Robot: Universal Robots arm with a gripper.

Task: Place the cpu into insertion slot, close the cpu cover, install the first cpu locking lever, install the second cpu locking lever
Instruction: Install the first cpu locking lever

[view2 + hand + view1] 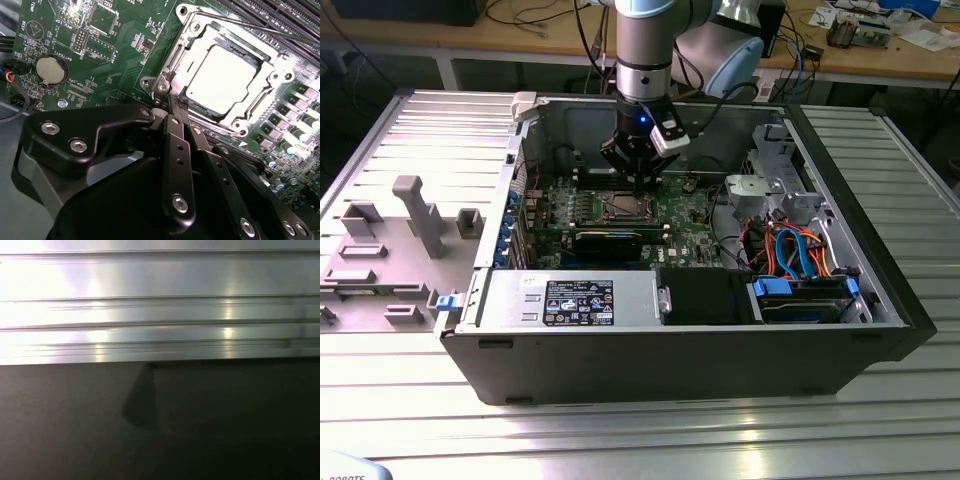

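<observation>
1. Gripper (176, 102) stands clenched, fingers pressed together with nothing between them, its tip at the socket's corner on the green motherboard (100, 55).
2. Seated in the socket, the cpu (225, 75) shows its bright metal top through the cpu cover (192, 37), which lies closed around it.
3. A thin locking lever (260, 27) runs along the cover's far side.
4. Judged from this, lever work wants steady downward pressure, with the tip kept off the chip.

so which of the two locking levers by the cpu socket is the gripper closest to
The lever along the socket edge beside the coin battery: the gripper sits right at its end. The other lever crosses the far side of the cpu cover.
</observation>
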